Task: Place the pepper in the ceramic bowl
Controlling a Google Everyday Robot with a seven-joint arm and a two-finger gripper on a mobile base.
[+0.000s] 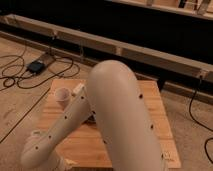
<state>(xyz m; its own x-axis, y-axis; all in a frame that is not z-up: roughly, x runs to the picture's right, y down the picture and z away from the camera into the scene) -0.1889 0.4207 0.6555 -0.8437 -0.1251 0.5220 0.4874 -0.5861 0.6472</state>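
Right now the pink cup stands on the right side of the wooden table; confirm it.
Wrong: the camera view shows the pink cup on the left side of the wooden table. The gripper is hidden behind the arm.

The arm (120, 115) spans the table (85, 145), hiding the jaws; cup (63, 94) stands left.

a pale pink cup (63, 95) stands on the wooden table (152, 107) — black cables (15, 80) lie on the floor (15, 115).
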